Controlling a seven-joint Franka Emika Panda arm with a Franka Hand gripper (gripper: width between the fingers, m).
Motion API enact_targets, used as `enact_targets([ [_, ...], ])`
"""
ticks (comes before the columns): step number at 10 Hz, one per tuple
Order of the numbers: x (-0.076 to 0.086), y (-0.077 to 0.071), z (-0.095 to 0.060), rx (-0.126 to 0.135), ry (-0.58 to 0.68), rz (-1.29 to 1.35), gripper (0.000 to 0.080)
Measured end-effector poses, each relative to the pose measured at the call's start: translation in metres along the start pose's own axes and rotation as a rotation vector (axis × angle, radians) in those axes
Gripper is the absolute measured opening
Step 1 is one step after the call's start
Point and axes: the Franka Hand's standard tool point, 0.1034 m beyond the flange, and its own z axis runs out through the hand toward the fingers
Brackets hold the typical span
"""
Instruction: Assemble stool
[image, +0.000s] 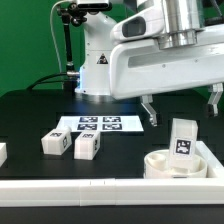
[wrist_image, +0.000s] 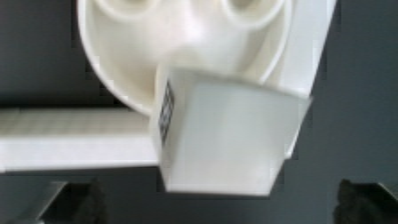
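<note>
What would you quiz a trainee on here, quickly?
1. True or false: two legs lie beside the marker board.
2. The gripper is: A open; B shut on a leg; C out of view.
3. What does the upright leg stand at?
Key: 1 true; 2 A; 3 the seat.

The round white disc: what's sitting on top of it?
One small white leg block stands on the round seat. The seat surface beneath the block is covered, so it cannot be seen.
</note>
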Motion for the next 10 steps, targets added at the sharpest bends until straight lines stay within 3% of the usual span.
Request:
enact_targets([
  [1, 0.003, -0.001, 0.0, -0.002, -0.011, 0.037, 0.0648],
  [3, 0.0, -0.005, 0.003, -0.047, -0.013, 0.144, 0.0648],
  [6, 0.001, 0.009, 0.005, -0.051, -0.01, 0.112, 0.0648],
  [10, 0.0, 0.006, 0.009, -0.055, -0.019, 0.164, 0.0648],
])
